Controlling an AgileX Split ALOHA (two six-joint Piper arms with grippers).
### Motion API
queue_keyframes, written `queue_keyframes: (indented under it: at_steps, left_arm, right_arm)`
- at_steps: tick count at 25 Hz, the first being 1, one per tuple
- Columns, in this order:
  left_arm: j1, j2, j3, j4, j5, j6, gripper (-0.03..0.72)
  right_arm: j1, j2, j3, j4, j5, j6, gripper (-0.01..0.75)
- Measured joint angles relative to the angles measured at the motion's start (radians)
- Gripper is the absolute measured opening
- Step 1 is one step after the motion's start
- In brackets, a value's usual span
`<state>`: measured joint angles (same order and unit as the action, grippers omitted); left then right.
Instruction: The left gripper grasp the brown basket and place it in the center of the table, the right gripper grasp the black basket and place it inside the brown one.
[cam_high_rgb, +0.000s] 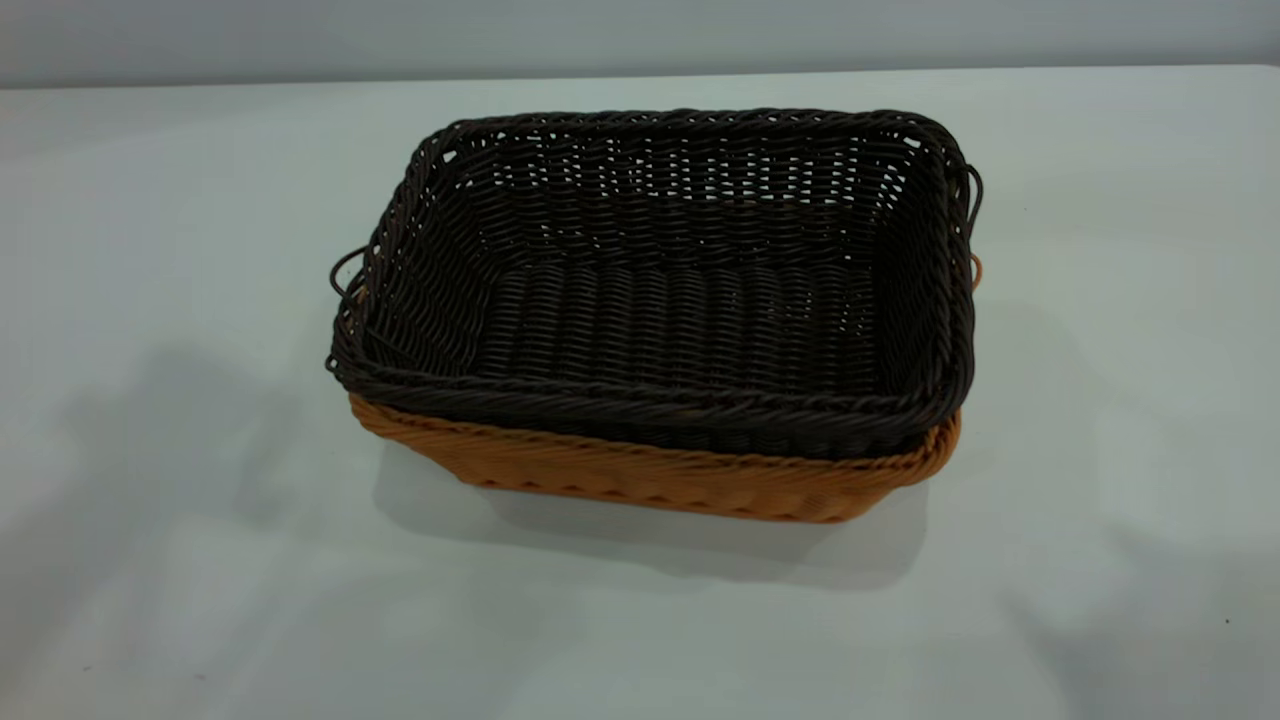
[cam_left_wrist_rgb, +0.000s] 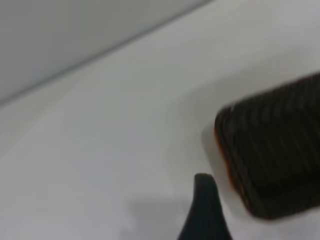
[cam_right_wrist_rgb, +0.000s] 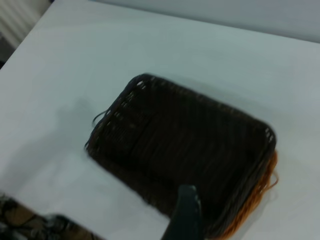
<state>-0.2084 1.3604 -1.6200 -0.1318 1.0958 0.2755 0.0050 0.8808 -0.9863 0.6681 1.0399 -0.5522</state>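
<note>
The black basket (cam_high_rgb: 660, 280) sits nested inside the brown basket (cam_high_rgb: 650, 475) in the middle of the table (cam_high_rgb: 150, 250). Only the brown basket's near wall and rim show below the black one. Neither gripper shows in the exterior view. In the left wrist view the left gripper (cam_left_wrist_rgb: 204, 200) is a dark blurred tip above bare table, apart from the stacked baskets (cam_left_wrist_rgb: 270, 150). In the right wrist view the right gripper (cam_right_wrist_rgb: 186, 210) hovers above the black basket (cam_right_wrist_rgb: 180, 160). The brown basket's rim (cam_right_wrist_rgb: 260, 195) peeks out at one edge. Neither gripper holds anything.
The table's far edge (cam_high_rgb: 640, 75) meets a pale wall. The tabletop around the baskets is bare. A dark cluttered area (cam_right_wrist_rgb: 30, 225) lies past the table edge in the right wrist view.
</note>
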Motion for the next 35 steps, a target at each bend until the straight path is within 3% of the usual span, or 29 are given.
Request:
queue_keyframes:
  at_steps: [9, 19, 27, 35]
  left_arm:
    - [0.0, -0.383, 0.4, 0.112, 0.065, -0.182, 0.509]
    - [0.0, -0.812, 0.792, 0.116, 0.065, -0.21, 0.509]
    - [0.0, -0.997, 0.983, 0.116, 0.065, -0.212, 0.509]
    - [0.0, -1.128, 1.051, 0.116, 0.065, -0.214, 0.509]
  right_arm:
    - [0.0, -0.314, 0.181, -0.036, 0.121, 0.0, 0.586]
    - [0.0, -0.607, 0.371, -0.28, 0.163, 0.155, 0.586]
    - [0.0, -0.799, 0.484, -0.41, 0.113, 0.202, 0.586]
    - [0.0, -0.896, 0.506, -0.464, 0.103, 0.235, 0.586]
